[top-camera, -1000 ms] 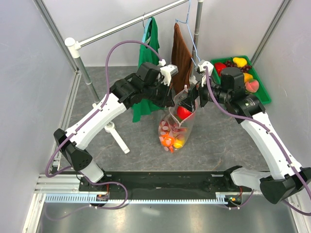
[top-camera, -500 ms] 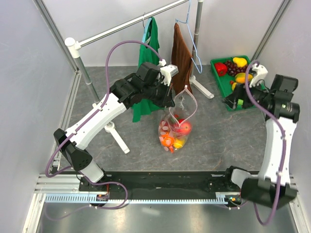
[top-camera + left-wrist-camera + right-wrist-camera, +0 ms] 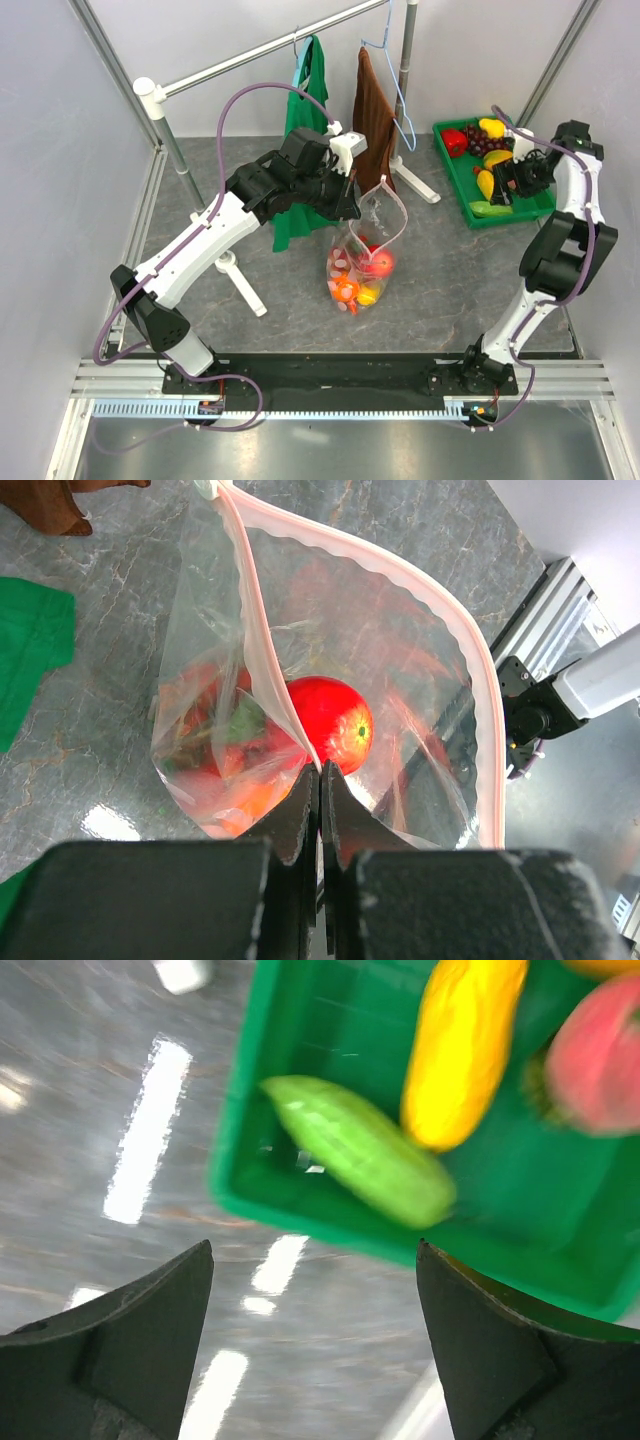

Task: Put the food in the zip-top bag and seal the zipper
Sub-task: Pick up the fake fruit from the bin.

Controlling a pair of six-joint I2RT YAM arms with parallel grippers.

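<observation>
On the grey marbled table (image 3: 450, 270), the clear pink-dotted zip-top bag (image 3: 388, 225) stands open mid-table, seen whole only from above. The left wrist view alone shows the left gripper (image 3: 320, 780) pinched tight on its pink zipper strip (image 3: 262, 660), with a red toy apple (image 3: 335, 720) inside just beyond. The green plastic tray (image 3: 300, 1210) lies under the right gripper (image 3: 312, 1250), which is spread wide and empty over a green toy cucumber (image 3: 360, 1165) and a yellow toy fruit (image 3: 460, 1050), both blurred.

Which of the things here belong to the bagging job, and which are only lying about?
Belong: zip-top bag, its zipper, red apple inside, green cucumber and yellow fruit in the green tray.
Lying about: green cloth, brown towel, clothes rail.
</observation>
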